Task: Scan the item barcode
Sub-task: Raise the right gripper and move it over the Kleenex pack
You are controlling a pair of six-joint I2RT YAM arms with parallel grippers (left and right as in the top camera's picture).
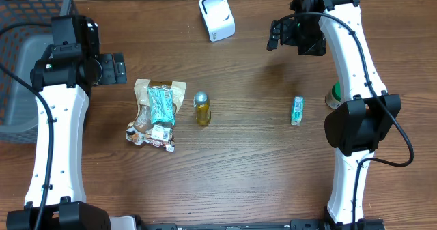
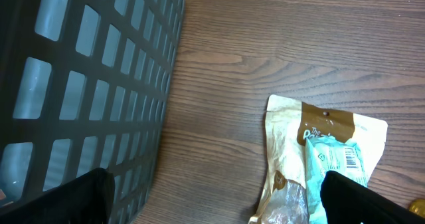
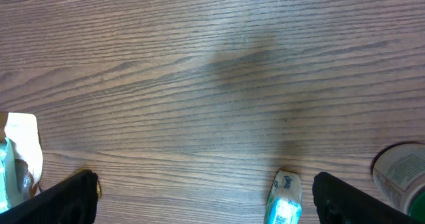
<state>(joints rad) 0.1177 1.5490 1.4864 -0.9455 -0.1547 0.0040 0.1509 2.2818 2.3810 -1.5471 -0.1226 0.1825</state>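
A white barcode scanner (image 1: 217, 16) stands at the back of the table. A brown snack pouch (image 1: 153, 114) lies left of centre with a teal packet (image 1: 162, 104) on top; the packet's barcode (image 2: 350, 159) faces up. A gold bottle (image 1: 202, 108) lies beside them, and a small teal pack (image 1: 297, 110) lies to the right. My left gripper (image 1: 117, 67) hangs open, left of the pouch (image 2: 292, 151). My right gripper (image 1: 276, 35) is open above bare table, right of the scanner. The small teal pack (image 3: 285, 201) shows near its right finger (image 3: 358, 197). Nothing is held.
A dark mesh basket (image 1: 20, 66) sits at the left table edge and fills the left of the left wrist view (image 2: 80, 84). A green-lidded can (image 1: 333, 95) stands beside the right arm, partly hidden by it, and shows again at the frame's edge (image 3: 402, 174).
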